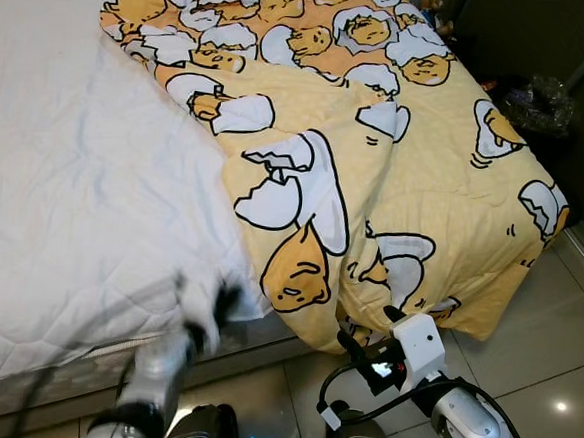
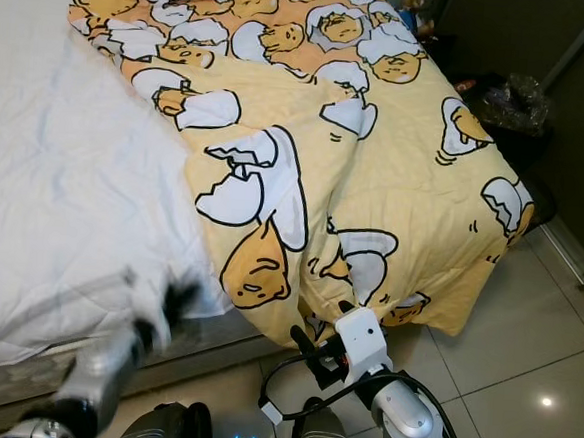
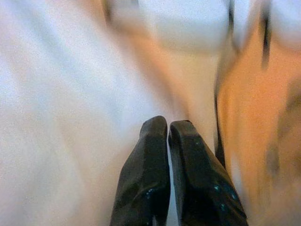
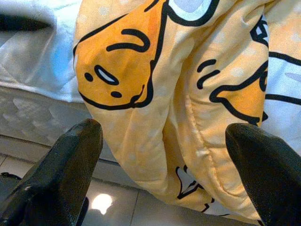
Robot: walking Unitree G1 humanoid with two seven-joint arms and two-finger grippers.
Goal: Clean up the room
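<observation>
A yellow duvet (image 1: pixel 376 165) printed with egg cartoons covers the right half of the bed and hangs over its foot edge. A white quilted sheet (image 1: pixel 63 193) covers the left half. My left gripper (image 1: pixel 213 319) is blurred at the sheet's near corner, where it meets the duvet. In the left wrist view the left gripper (image 3: pixel 168 127) has its fingers pressed together, with nothing visible between them. My right gripper (image 1: pixel 369 330) is open just below the duvet's hanging fold. In the right wrist view the right gripper (image 4: pixel 164 129) stands spread wide before that fold of duvet (image 4: pixel 188 70), apart from it.
The mattress side (image 4: pixel 33 117) shows under the sheet. Glossy floor tiles (image 1: pixel 554 338) lie at the bed's foot and right. A dark plastic bag (image 1: pixel 541 101) sits beside the bed at the far right, against a dark wall.
</observation>
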